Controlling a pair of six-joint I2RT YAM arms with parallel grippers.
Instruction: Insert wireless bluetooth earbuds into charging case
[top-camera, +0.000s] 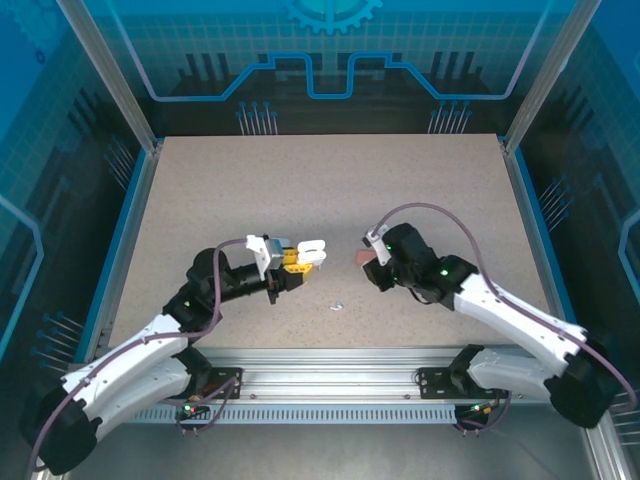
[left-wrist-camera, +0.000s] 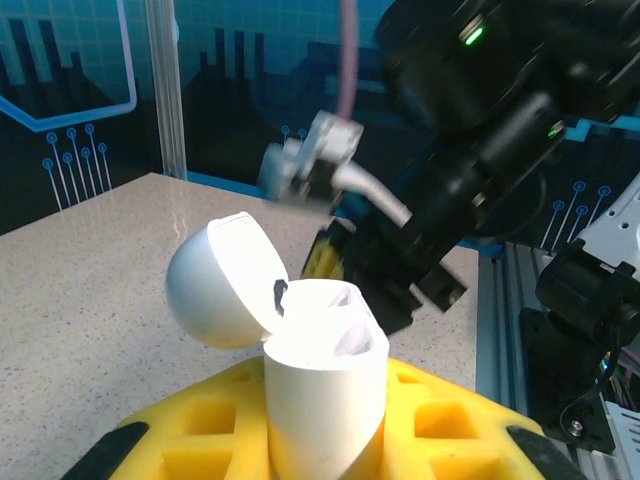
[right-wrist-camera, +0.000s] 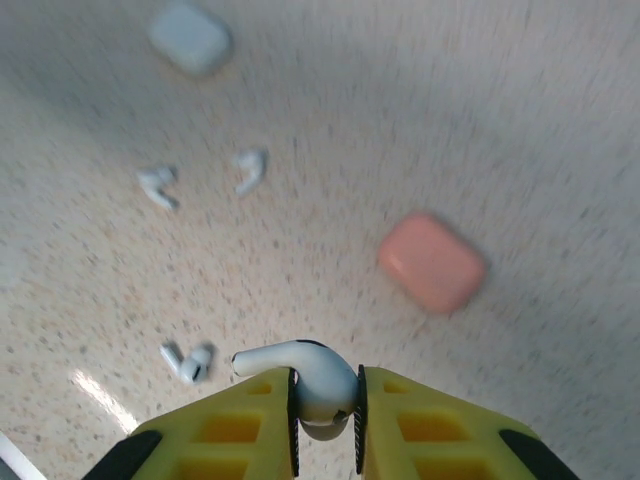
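The left end effector (left-wrist-camera: 325, 425) is closed on a white pebble-shaped plastic charging case (left-wrist-camera: 325, 395), clamped upright between its yellow fingers (left-wrist-camera: 215, 440). The case's hinged lid (left-wrist-camera: 220, 280) stands open, tipped back to one side, and the cavity beneath is bright and hard to read. In the top external view this end effector (top-camera: 293, 263) holds the case (top-camera: 311, 248) above the middle of the speckled beige surface (top-camera: 330, 180).

The right end effector (right-wrist-camera: 325, 415) is closed on a white stemmed plastic earbud (right-wrist-camera: 305, 378), its rounded body pinched between the yellow pads (right-wrist-camera: 420, 420) and its stem sticking out sideways. From above, the right end effector (top-camera: 373, 264) faces the left one, near it but apart.

Below it on the surface (right-wrist-camera: 500, 120) lies a salmon-pink rounded case (right-wrist-camera: 432, 260), lid shut. A pale closed case (right-wrist-camera: 190, 38) sits well apart from the pink one. Two loose white earbuds (right-wrist-camera: 157, 187) lie between them, and another small white earbud cluster (right-wrist-camera: 187, 362) rests nearer the right end effector. One tiny white piece (top-camera: 337, 306) lies on the surface between the two arms.
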